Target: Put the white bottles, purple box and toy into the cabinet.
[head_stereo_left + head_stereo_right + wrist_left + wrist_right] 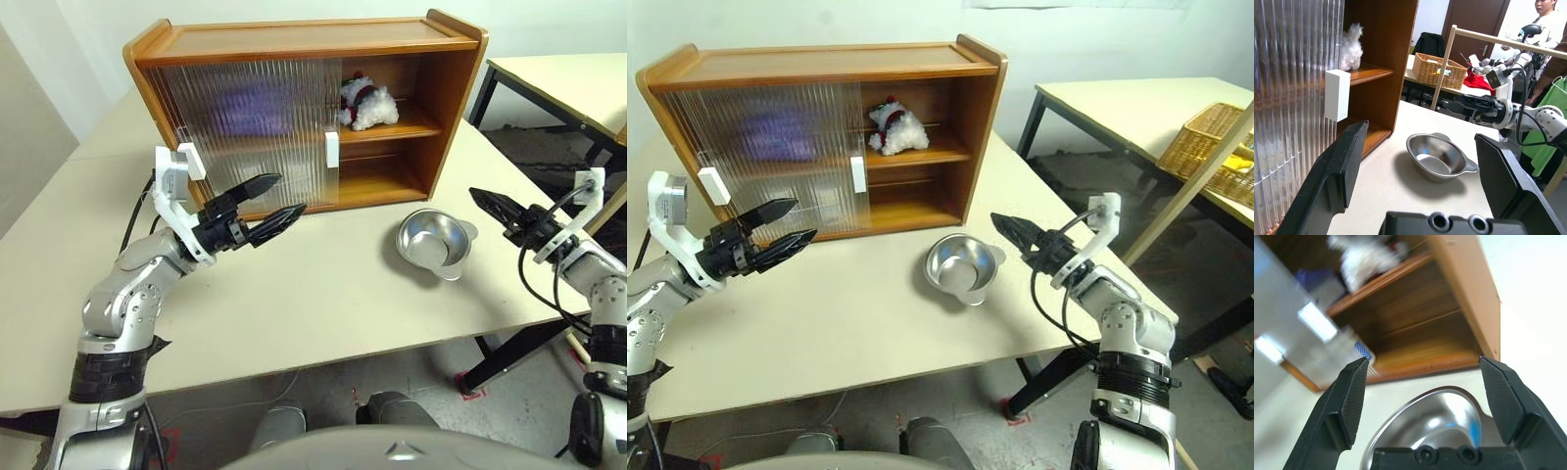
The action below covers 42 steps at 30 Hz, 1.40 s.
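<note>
From the head views, we see our left gripper (266,207) released and empty above the table (323,294), just in front of the cabinet (294,44), whose ribbed doors (250,127) cover its left part. Beyond this gripper, the toy (366,103) sits on the middle shelf in the open right part. A purple blur shows behind the doors. Our right gripper (1012,231) is released too, with a steel bowl (963,266) just beside its tips.

In the left wrist view, the bowl lies between the fingers (1337,171).

In the right wrist view, the bowl lies under the spread fingers (1352,396), the cabinet beyond.
</note>
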Tool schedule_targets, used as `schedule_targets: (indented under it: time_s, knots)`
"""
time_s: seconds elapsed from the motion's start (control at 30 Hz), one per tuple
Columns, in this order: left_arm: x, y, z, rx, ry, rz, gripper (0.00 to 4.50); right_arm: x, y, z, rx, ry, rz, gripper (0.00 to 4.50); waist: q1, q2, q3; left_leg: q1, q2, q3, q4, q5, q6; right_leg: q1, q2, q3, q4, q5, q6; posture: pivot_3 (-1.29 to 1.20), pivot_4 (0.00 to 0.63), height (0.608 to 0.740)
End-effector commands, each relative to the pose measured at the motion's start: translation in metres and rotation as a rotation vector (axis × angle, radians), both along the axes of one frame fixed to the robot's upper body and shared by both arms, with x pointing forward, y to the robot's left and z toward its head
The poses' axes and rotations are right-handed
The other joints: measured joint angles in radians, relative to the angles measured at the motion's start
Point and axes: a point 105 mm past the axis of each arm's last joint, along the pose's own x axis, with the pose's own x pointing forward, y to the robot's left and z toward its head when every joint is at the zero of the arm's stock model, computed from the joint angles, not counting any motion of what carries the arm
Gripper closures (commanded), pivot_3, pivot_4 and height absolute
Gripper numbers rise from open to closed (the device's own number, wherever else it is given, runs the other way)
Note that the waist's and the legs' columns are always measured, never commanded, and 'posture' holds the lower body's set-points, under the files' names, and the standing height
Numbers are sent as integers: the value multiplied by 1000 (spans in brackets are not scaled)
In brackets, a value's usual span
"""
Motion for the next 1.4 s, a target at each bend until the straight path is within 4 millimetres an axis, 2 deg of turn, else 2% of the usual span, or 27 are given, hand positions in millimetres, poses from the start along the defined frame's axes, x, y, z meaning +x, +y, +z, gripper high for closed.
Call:
schedule_targets:
  time_s: [0.03,0.23,0.5,0.73,1.3,1.4]
  knots:
    - [1,1,-3,9,11,7,0,4,-12,-7,184,95,-77,9,0,0,0,0,0,0,0,0,0,0,0,0,0,-1,0,-44,0,740]
    - [-2,4,-4,11,14,21,0,0,-30,-21,416,211,-157,9,13,0,0,-2,-1,1,-1,-5,6,-1,0,1,0,-11,2,-22,5,740]
    - [-5,5,-4,12,16,32,0,-16,-39,-47,516,321,-195,9,27,0,0,-2,-1,4,-1,-12,11,1,2,1,0,-15,11,-11,12,740]
    - [-6,6,-3,13,17,38,0,-31,-25,-57,511,395,-149,9,32,0,0,1,-2,3,0,-12,11,4,3,0,1,-20,5,-5,18,740]
    - [-6,6,-5,20,22,39,0,-39,2,-51,531,403,-117,9,32,0,1,0,-1,2,-2,-16,11,2,3,0,1,-23,3,-4,21,740]
    - [-6,7,-5,20,22,40,0,-41,0,-51,535,408,-124,979,33,0,1,-1,-1,2,-2,-17,11,2,3,0,1,-24,4,-5,21,740]
